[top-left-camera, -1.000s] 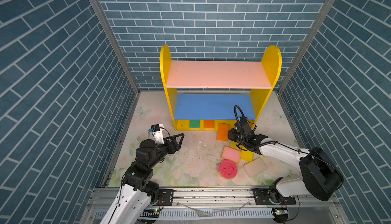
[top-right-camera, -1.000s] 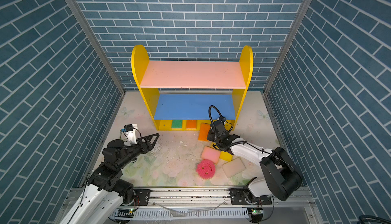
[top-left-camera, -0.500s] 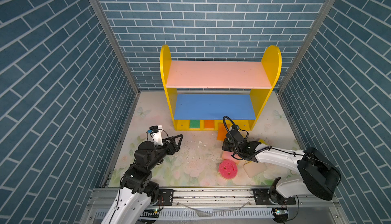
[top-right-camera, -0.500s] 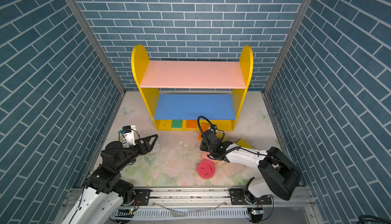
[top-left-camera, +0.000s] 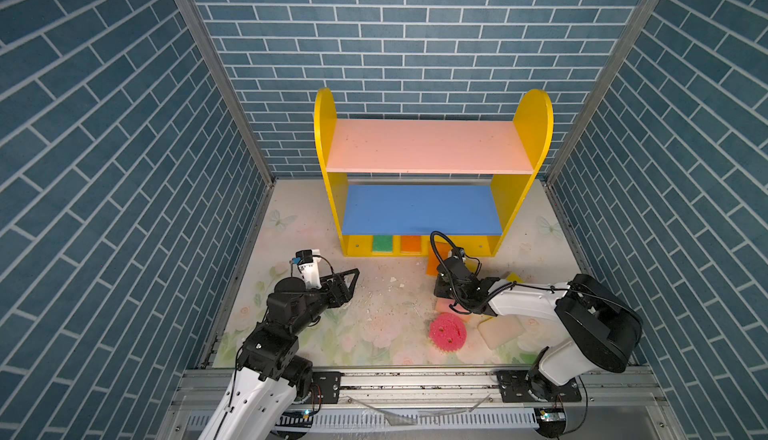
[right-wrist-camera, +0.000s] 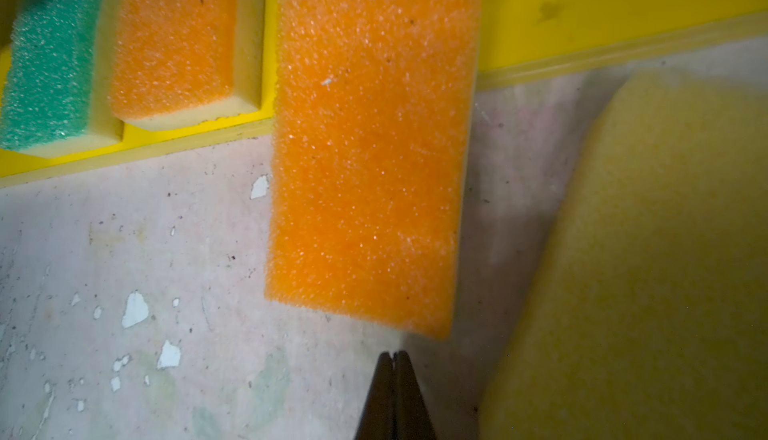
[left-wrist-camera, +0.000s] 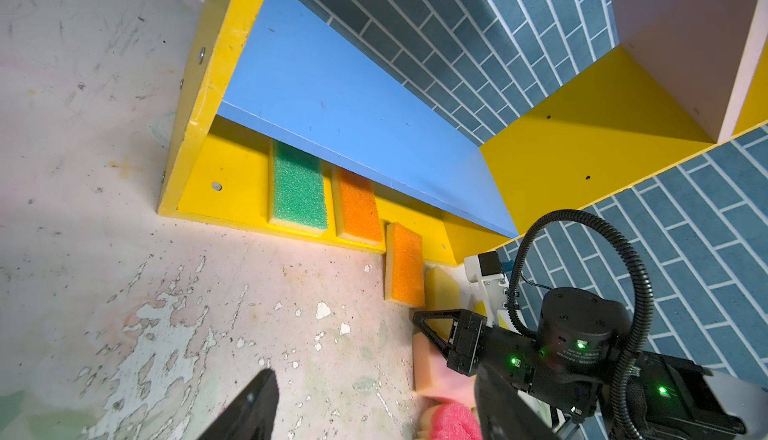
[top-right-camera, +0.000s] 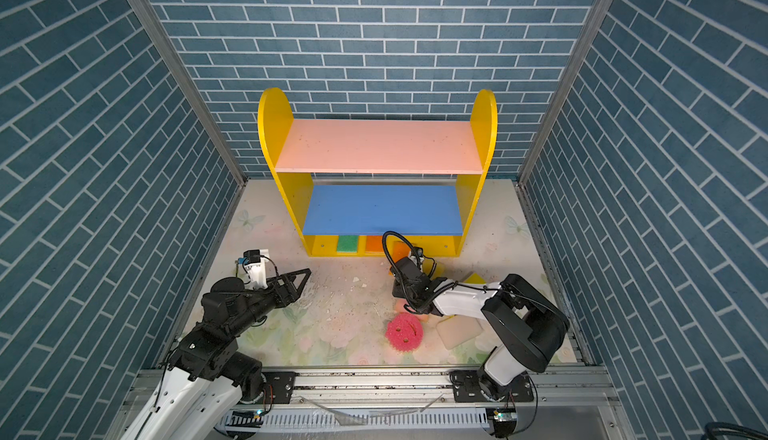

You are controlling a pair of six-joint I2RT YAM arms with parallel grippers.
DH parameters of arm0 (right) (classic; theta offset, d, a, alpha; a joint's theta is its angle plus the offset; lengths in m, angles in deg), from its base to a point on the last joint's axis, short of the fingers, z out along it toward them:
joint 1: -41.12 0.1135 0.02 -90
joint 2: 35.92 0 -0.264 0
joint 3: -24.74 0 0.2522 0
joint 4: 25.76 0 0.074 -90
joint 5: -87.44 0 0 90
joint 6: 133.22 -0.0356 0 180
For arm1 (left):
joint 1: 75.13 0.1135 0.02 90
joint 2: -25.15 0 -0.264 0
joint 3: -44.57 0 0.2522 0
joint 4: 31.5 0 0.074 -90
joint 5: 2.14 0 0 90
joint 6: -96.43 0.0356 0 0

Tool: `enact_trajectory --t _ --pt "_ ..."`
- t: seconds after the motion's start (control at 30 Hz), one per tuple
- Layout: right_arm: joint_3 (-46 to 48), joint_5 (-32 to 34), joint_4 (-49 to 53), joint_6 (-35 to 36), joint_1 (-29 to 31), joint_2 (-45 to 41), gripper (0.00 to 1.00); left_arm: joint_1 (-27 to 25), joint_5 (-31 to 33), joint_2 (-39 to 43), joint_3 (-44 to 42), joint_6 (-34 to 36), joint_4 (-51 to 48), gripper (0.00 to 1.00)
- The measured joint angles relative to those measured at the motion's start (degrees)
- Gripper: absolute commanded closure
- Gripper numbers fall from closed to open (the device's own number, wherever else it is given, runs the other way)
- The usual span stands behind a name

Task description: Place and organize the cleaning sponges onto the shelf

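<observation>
Orange sponge (right-wrist-camera: 370,147) is porous rectangular foam; right tool (right-wrist-camera: 393,355) closed, left tool (top-left-camera: 351,282) spread.

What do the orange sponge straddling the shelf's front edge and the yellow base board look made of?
Orange sponge: coarse open-cell foam, matte, with visible glinting pores; a pale yellow layer shows along its side. Yellow base board: rigid sheet, probably painted or laminated wood board, smooth with slight sheen and a paler front edge; core not visible.
</observation>
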Motion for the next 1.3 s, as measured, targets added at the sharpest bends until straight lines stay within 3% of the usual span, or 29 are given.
enact_trajectory --t 0.7,1.0,1.3 --pt "-5.4 0.5 -2.8 12.3 -5.9 3.5 1.0 0.0 0.6 -0.3 0.0 0.0 -0.3 0.24" --pt "-4.9 -1.7 -4.8 10.6 -6.0 2.8 1.0 0.0 0.5 -1.8 0.0 0.3 -0.3 0.24" --pt "1.7 -2.5 -8.3 4.4 -5.3 -3.7 1.0 0.0 0.5 -3.0 0.0 0.9 -0.3 0.24"
